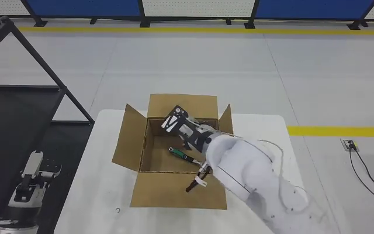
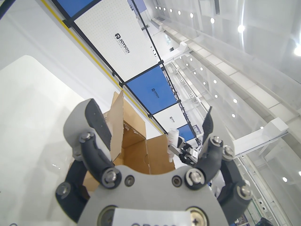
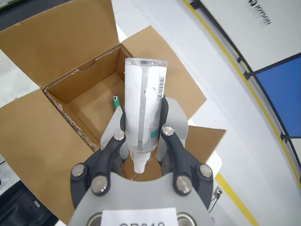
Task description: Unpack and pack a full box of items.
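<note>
Right gripper has its jaws clamped on the white tube, poised over the open box. It looks light, slick and squeezable, so a gentle grip mid-body should suit it. Left gripper hangs beside the bench with its jaws spread and empty.

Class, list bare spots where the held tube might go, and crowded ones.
Free: table left of the box; box floor left of the green tool. Crowded: around that tool, below the right gripper holding the tube.

Matt corrugated cardboard box; glossy plastic tube (translucent, smooth).
</note>
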